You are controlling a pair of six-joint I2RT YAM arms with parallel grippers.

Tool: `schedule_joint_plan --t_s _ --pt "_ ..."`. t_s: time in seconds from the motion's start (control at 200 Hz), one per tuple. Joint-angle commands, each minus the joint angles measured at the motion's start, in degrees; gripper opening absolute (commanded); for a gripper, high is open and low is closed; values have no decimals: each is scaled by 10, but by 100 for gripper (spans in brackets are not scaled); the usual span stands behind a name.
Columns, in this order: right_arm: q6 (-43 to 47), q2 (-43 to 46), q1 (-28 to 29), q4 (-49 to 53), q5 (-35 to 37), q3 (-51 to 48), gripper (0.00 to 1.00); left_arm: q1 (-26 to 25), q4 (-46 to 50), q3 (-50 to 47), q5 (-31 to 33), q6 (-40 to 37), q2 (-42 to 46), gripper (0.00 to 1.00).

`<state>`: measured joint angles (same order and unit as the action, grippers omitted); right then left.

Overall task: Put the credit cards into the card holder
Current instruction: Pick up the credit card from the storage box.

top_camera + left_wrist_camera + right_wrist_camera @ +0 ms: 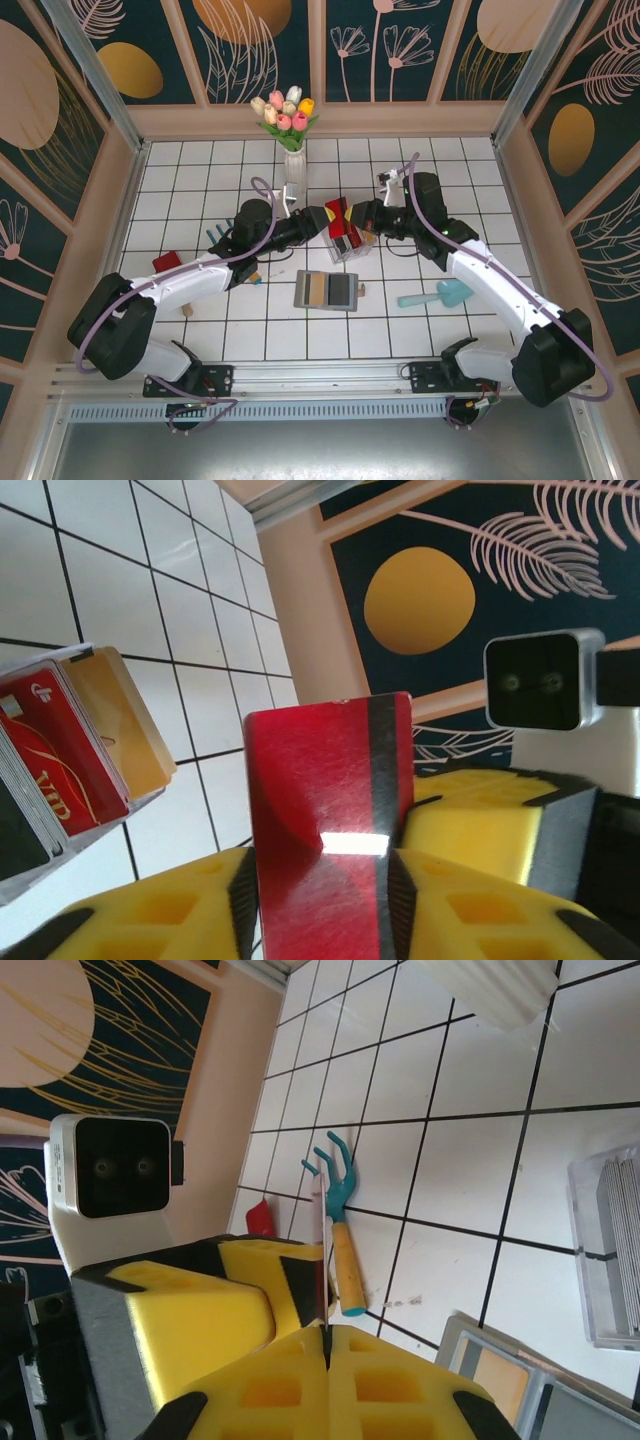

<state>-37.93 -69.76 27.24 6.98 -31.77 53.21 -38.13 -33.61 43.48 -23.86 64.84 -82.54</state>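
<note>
**A:** Where is the card?

**B:** The red plastic credit card with a black stripe (325, 780) stands upright in the air over the middle of the white tiled table (190, 170). It is just beside the clear plastic rack (347, 243) that holds the other credit cards (60, 770).

**A:** Who has it?

**B:** Only the right arm so far, it seems. The right gripper (327, 1345) is pinched flat on the card. The left gripper (325, 900) has its yellow pads around both long edges, but it is still closing.

**A:** And the holder?

**B:** The flat grey card holder (303, 290) lies open toward the table's near edge, well apart from the card.

**A:** How is this step done well?

**B:** It is probably a handover. Only one gripper should let go, and only once the other's hold is firm, without twisting the thin card. After that, the card should meet a slot short edge first, at a shallow tilt.
</note>
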Motion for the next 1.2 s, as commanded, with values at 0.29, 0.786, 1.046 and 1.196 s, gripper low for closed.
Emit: schedule_joint_plan --t_s 0.29,0.786,1.046,1.196 --pt "-46 12 -44 -111 -108 -55 6 4 -91 -11 -49 21 6 4" --pt "-25 31 -54 -140 -182 -78 20 4 -84 3 -93 11 2 3" --pt "0 34 -55 -102 -158 -67 7 3 -71 3 -94 10 -1 14" --pt "46 39 -35 31 -16 -54 3 3 92 14 -8 -54 24 51"
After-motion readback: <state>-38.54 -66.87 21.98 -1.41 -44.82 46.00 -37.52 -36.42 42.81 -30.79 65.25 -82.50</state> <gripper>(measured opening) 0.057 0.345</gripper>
